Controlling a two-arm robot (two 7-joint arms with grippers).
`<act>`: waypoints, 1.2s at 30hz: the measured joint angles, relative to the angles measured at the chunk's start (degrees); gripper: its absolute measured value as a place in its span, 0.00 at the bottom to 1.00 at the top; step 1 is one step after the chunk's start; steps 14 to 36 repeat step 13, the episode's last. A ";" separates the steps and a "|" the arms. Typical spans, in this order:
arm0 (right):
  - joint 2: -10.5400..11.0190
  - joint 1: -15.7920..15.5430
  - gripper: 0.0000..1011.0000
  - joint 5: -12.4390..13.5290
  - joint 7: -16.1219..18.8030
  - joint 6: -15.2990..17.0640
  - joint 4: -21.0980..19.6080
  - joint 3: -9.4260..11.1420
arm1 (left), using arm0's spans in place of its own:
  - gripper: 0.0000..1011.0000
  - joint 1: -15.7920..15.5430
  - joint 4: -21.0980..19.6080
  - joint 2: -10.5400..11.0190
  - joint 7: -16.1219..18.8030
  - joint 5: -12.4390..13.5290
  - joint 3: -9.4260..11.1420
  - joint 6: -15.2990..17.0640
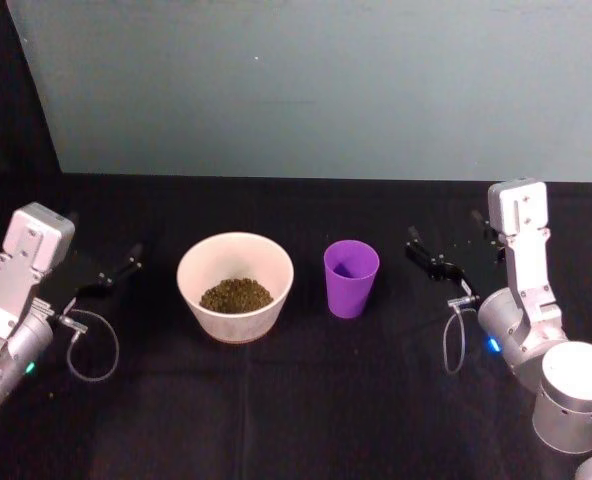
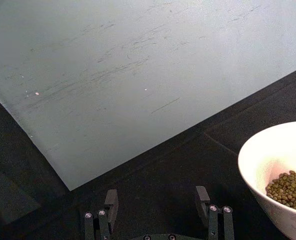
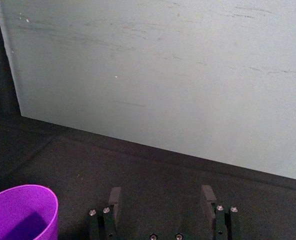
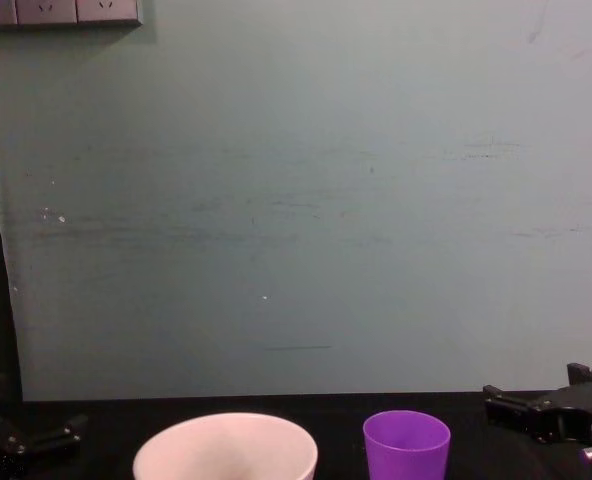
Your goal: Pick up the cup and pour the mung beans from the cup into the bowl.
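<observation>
1. Nearest you on the right sits the right arm's silver base and wrist, with the right gripper (image 1: 428,258) reaching inward over the black desk (image 1: 306,400). Its fingers (image 3: 115,199) are spread apart and grasp nothing.
2. On your left, the left gripper (image 1: 116,271) hangs low over the desk, pointing inward toward the middle. In the left wrist view its fingers (image 2: 111,202) stand released, with bare dark cloth between them.
3. The bowl (image 1: 235,286) sits on the desk between the two grippers, closer to the left gripper and apart from its fingertips. It is white and wide, and a heap of mung beans (image 1: 236,295) lies in its bottom.
4. The cup (image 1: 351,278) stands upright just beside the bowl, on the bowl's side toward the right gripper, not touching it. It is bright purple, and you see a gap of bare desk between it and the right gripper's fingertips. You cannot tell from the head view whether anything lies inside it; its inner wall shows purple.
5. In the chest view, the bowl's rim and the cup's top line up low in front, with the right gripper level with the cup.
6. Farthest off, a pale grey-green wall (image 4: 296,200) rises behind the desk, with a strip of sockets (image 4: 58,12) high up on the left gripper's side.
</observation>
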 joint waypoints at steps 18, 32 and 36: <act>0.00 0.00 0.99 0.00 -0.07 0.00 -0.03 0.00 | 1.00 0.00 0.00 0.00 0.00 0.00 0.00 0.00; 0.00 0.00 0.99 0.00 -0.07 0.00 -0.03 0.00 | 1.00 0.00 0.00 0.00 0.00 0.00 0.00 0.00; 0.00 0.00 0.99 0.00 -0.07 0.00 -0.03 0.00 | 1.00 0.00 0.00 0.00 0.00 0.00 0.00 0.00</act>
